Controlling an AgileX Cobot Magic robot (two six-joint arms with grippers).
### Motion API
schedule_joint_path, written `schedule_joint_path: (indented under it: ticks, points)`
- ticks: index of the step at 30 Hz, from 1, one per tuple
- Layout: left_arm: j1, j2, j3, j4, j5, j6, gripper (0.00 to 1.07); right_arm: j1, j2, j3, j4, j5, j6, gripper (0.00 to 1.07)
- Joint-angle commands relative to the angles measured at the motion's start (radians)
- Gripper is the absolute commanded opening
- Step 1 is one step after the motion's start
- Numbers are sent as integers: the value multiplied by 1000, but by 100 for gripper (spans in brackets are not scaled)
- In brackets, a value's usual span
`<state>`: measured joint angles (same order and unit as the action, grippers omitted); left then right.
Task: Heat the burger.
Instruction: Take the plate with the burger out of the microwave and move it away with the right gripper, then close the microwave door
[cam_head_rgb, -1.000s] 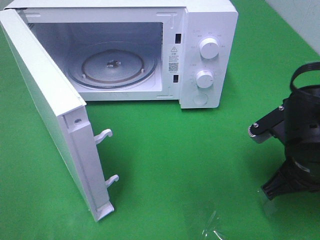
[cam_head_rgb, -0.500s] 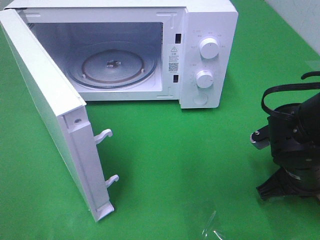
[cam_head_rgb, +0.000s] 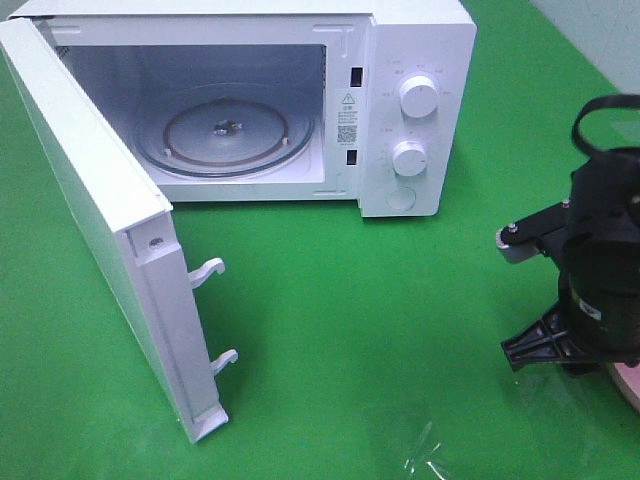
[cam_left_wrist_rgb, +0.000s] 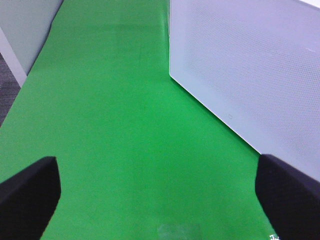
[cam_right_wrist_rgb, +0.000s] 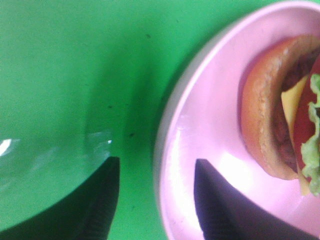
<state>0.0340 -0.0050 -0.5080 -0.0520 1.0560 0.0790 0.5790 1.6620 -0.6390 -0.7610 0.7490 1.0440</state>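
Right gripper (cam_right_wrist_rgb: 152, 200) of mine hangs with jaws parted, straddling the pink plate's (cam_right_wrist_rgb: 172, 150) rim and gripping nothing; the burger (cam_right_wrist_rgb: 282, 107) lies on that plate. I judge I'm at the pickup: next, close on the rim and carry it to the open microwave (cam_head_rgb: 400, 100).

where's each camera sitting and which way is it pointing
Exterior high: mounted high, looking down on the open microwave and green mat; right arm shows.
Left wrist: faces along the mat beside the microwave door; end effector fingertips show, wide apart.
Right wrist: looks down at the pink plate and burger; fingertips straddle its rim.
Shared: all see the mat.
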Motion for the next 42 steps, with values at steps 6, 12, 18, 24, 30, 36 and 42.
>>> schedule_joint_path:
  ticks: [6, 12, 18, 24, 30, 36, 42]
  points:
    - [0, -19, 5, 1, -14, -1, 98, -4, -257, -14, 225, -30, -385, 71]
    - [0, -19, 5, 1, -14, -1, 98, -4, -476, -14, 422, 9, -641, 84]
    - [0, -19, 5, 1, -14, -1, 98, -4, -662, -14, 529, 74, -780, 82]
    - [0, -19, 5, 1, -14, -1, 98, -4, -923, -13, 537, 171, -798, 80]
    - [0, -19, 5, 1, -14, -1, 98, -4, -1064, -13, 536, 229, -798, 78]
    - [0, -19, 5, 1, -14, -1, 98, -4, -1142, -13, 536, 282, -797, 78]
    - [0, -19, 5, 1, -14, -1, 98, -12, -1238, -13, 534, 295, -798, 76]
